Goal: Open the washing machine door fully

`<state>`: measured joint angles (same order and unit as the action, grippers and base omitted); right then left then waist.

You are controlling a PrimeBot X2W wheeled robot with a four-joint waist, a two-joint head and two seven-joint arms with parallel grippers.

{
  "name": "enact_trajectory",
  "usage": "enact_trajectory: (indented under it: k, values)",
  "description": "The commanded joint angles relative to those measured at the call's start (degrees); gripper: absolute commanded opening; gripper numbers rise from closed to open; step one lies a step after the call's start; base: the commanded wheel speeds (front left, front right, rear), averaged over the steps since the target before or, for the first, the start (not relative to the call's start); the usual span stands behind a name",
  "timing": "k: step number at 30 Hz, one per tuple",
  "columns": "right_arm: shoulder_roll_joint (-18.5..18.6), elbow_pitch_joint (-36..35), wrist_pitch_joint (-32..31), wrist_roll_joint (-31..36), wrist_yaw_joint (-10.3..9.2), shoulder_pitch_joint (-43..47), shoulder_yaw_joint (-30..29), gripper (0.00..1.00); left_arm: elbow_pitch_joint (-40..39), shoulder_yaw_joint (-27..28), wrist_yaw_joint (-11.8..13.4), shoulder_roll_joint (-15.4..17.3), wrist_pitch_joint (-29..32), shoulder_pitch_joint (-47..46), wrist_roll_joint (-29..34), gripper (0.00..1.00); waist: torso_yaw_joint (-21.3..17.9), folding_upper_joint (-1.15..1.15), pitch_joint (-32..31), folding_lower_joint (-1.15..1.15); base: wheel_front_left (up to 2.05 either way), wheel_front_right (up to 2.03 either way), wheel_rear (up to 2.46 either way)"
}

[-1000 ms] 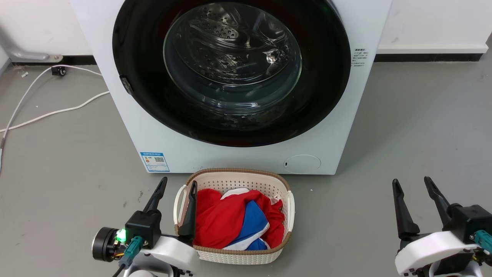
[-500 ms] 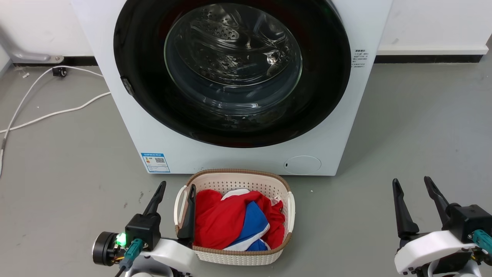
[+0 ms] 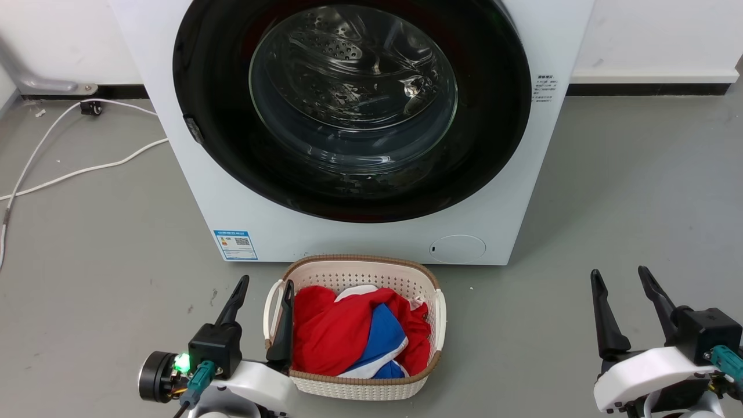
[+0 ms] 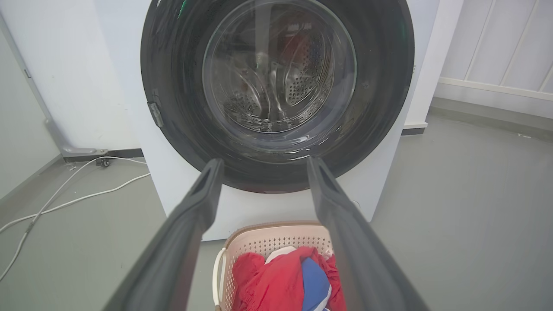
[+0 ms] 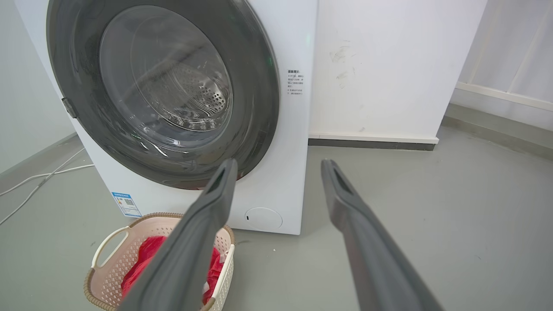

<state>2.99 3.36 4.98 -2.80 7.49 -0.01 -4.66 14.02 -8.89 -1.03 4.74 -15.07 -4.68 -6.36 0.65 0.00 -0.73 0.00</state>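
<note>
The white washing machine (image 3: pixel 360 238) stands straight ahead on the floor. Its washing machine door (image 3: pixel 348 197), a glossy black ring around a bulging glass bowl, lies flat against the front, with a small latch piece (image 3: pixel 193 129) on its left edge. My left gripper (image 3: pixel 266 281) is open low at the left, its inner finger over the basket's left rim, well short of the door. My right gripper (image 3: pixel 619 271) is open low at the right, over bare floor. In the wrist views the door (image 4: pixel 173 108) (image 5: pixel 255 108) shows beyond my open left gripper (image 4: pixel 263 160) and open right gripper (image 5: pixel 280 162).
A pale perforated basket (image 3: pixel 354 267) holding red and blue clothes (image 3: pixel 348 337) sits on the floor right in front of the washer. White cables (image 3: pixel 75 171) trail over the grey floor at the left. A wall runs behind, and open floor lies to the right.
The head view has barely shifted. The left gripper sits slightly lower in it and both grippers stay open. The door stands as before.
</note>
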Motion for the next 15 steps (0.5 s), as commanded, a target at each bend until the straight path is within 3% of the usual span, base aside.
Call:
enact_trajectory:
  k: [1, 3, 5, 6, 12, 15]
  values:
    - [-0.2, 0.1, 0.1, 0.0, 0.01, -0.4, 0.1, 1.00, 0.0, 0.1, -0.3, -0.2, -0.2, 0.0, 0.1, 1.00, 0.0, 0.00, 0.0, 0.00, 0.00, 0.00, 0.00]
    - [-0.2, 0.2, 0.1, -0.1, 0.01, -0.4, 0.1, 1.00, -0.2, 0.3, -0.5, -0.3, -0.2, 0.0, 0.0, 1.00, 0.0, 0.00, 0.0, 0.00, 0.00, 0.00, 0.00]
    - [-0.2, 0.3, -0.1, -0.6, 0.01, -0.4, 0.0, 0.29, -0.1, 0.4, -0.6, -0.3, -0.2, 0.1, 0.3, 1.00, 0.0, 0.00, 0.0, 0.00, 0.00, 0.00, 0.00]
    - [-0.2, 0.3, -0.2, -0.6, 0.01, -0.4, 0.0, 0.00, -0.2, 0.4, -0.7, -0.3, -0.2, 0.1, 0.4, 1.00, 0.1, 0.00, 0.0, 0.00, 0.00, 0.00, 0.00]
    - [-0.2, -0.2, -0.7, -1.1, 0.01, -0.8, -0.3, 0.00, -0.3, 0.7, -0.8, -0.5, -0.2, 0.2, 0.8, 1.00, 0.1, 0.00, 0.1, 0.00, 0.00, 0.00, 0.00]
    - [-0.1, 0.1, -1.4, -5.6, 0.01, -0.9, -1.3, 0.00, -0.4, 0.8, -0.8, -0.6, -0.2, 0.1, 1.0, 1.00, 0.2, 0.00, 0.2, 0.00, 0.00, 0.00, 0.00]
